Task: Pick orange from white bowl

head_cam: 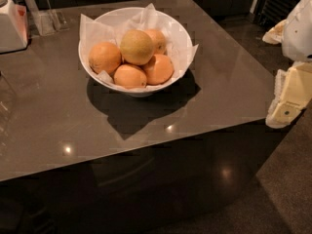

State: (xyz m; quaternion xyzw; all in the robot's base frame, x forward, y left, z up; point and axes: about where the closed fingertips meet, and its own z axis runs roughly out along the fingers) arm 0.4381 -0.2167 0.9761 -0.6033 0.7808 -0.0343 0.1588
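The white bowl [183, 38] stands on the dark table [224, 96], toward its far side, and is lined with crinkled paper [90, 28]. Inside it lies a heap of round fruit: a paler yellow fruit [137, 47] sits on top, with oranges around it. The orange [158, 68] at the front right seems to us the most free one. The gripper [290, 101] is at the right border of the view, beyond the table edge and well apart from the bowl; it is spread open. We judge the orange to be firm, rather light and a little slippery, so we would take it from above, across its widest part, without catching the paper.
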